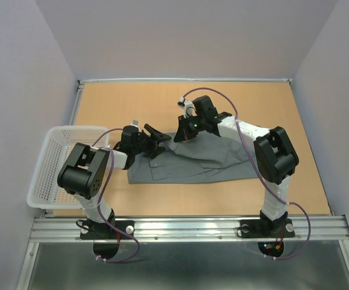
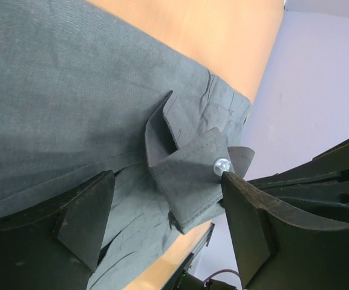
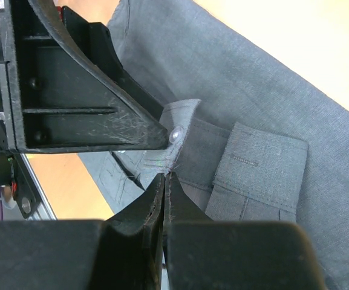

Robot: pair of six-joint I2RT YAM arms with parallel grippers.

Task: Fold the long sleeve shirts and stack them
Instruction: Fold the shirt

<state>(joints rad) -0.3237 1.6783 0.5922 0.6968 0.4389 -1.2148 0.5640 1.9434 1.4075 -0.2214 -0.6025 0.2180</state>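
Wood-top table (image 1: 132,103) with pale lilac walls (image 1: 180,36) all round, that's my workspace. So, the grey button-up shirt (image 1: 192,166) is lying roughly mid-table, spread wide and a bit rumpled. A white mesh basket (image 1: 59,136) sits off at its 9 o'clock, hanging over the table edge and well apart from the cloth.

Both my claws meet at about the shirt's 11 o'clock corner, right over a cuff (image 2: 189,181). My left claw (image 2: 168,181) is spread wide, one finger on each side of that cuff, which is folded up off the rest of the cloth. The finger at 3 o'clock in my left wrist view is touching the little clear button (image 2: 221,164), while the 9 o'clock finger is just beside the fabric.

My right claw (image 3: 164,178) is pinched together with only a hairline between the fingers, and the tips are clamped on the cuff's edge just below that same button. The left claw's finger fills the 10 o'clock part of that view.
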